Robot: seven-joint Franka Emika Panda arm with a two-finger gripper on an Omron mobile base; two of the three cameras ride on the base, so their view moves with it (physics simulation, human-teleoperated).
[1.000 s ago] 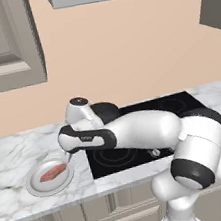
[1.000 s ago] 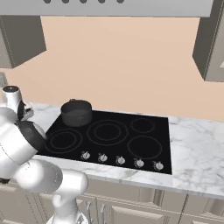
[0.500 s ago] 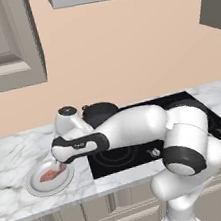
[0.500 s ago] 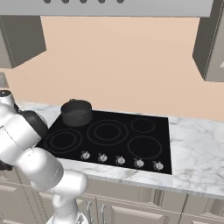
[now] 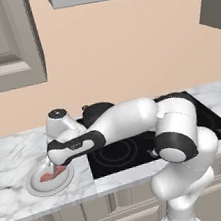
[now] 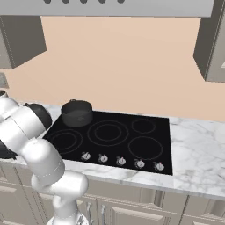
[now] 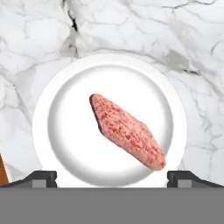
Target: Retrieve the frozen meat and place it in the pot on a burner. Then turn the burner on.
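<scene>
Landmark: the round plate on the marble counter, left of the black cooktop.

Frozen meat: the frozen meat lies flat near the middle of the plate, slantwise in the hand view, one end toward the plate's upper left and the other toward its lower right. In the left base view it shows as a pink patch on the plate.

Gripper: the gripper hangs directly above the plate, pointing down at it. Its jaws stand wide; the two dark fingertips sit far apart near the plate's near rim, one on each side.

Meat relative to gripper: the slab lies between the lines of the two tips and just beyond them, not touching either. Its lower-right end comes close to the right-hand tip. Nothing is held.

Gripper in left base view: the hand is low over the plate's right part, right above the meat.

Pot: the pot stands on the cooktop's rear left burner, well apart from the plate, to its right.

Knobs: a row of knobs runs along the cooktop's front edge.
</scene>
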